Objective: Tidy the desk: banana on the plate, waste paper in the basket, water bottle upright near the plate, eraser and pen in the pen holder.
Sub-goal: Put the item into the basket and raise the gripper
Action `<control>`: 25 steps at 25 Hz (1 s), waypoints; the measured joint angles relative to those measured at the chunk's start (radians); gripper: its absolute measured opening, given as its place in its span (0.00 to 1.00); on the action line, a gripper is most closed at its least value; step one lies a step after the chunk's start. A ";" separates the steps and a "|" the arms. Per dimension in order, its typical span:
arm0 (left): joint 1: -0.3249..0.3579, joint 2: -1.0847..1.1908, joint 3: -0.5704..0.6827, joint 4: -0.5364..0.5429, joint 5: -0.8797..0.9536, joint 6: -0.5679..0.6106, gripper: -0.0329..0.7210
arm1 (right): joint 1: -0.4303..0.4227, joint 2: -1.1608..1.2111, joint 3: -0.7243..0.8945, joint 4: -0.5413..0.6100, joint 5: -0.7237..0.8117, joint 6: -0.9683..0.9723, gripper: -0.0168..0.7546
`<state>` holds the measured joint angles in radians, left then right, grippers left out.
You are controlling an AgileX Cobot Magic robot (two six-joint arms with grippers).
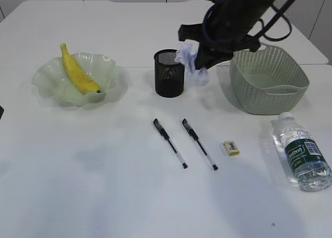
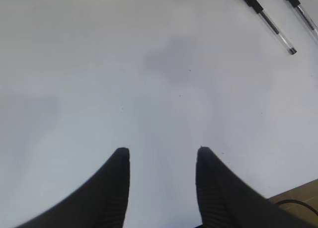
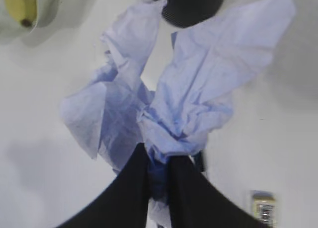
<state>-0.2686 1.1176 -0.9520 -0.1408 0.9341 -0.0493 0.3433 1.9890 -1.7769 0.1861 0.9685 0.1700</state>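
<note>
Exterior view: right gripper (image 1: 199, 55) clamps the crumpled waste paper (image 1: 193, 64) aloft between pen holder (image 1: 169, 73) and basket (image 1: 268, 78). Banana (image 1: 79, 72) lies on the plate (image 1: 111, 67) at 9 o'clock. 2 pens (image 1: 169, 143), eraser (image 1: 231, 148) and toppled water bottle (image 1: 302, 152) lie on the desk (image 1: 93, 186).

Left wrist view: left gripper (image 2: 161, 161), jaws apart, empty, above bare desk; pens at 1 o'clock.

Right wrist view: jaws pinch the paper's base.
</note>
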 joint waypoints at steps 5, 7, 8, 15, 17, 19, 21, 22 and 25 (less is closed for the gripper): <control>0.000 0.000 0.000 0.000 0.000 0.000 0.45 | -0.104 -0.017 0.000 -0.010 0.000 -0.002 0.12; 0.000 0.000 0.000 0.000 0.000 0.000 0.45 | -0.139 -0.017 0.000 -0.019 -0.009 -0.004 0.12; 0.000 0.000 0.000 0.000 0.000 0.000 0.45 | -0.152 -0.017 0.000 -0.021 -0.015 -0.004 0.12; 0.000 0.000 0.000 0.000 0.006 0.000 0.45 | -0.237 -0.018 0.000 -0.056 -0.096 -0.004 0.12; 0.000 0.000 0.000 0.000 0.006 0.000 0.45 | -0.256 -0.018 0.000 -0.083 -0.123 0.003 0.12; 0.000 0.000 0.000 0.000 0.008 0.000 0.45 | -0.273 -0.018 0.000 -0.114 -0.150 0.022 0.12; 0.000 0.000 0.000 0.000 0.008 0.000 0.45 | -0.291 -0.018 0.000 -0.144 -0.169 0.035 0.12; 0.000 0.000 0.000 0.000 0.008 0.000 0.45 | -0.299 -0.018 0.000 -0.156 -0.177 0.039 0.12; 0.000 0.000 0.000 0.000 0.008 0.000 0.45 | -0.314 -0.004 0.000 -0.186 -0.189 0.048 0.12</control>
<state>-0.2686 1.1176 -0.9520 -0.1408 0.9422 -0.0493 0.0288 1.9845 -1.7769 0.0000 0.7796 0.2184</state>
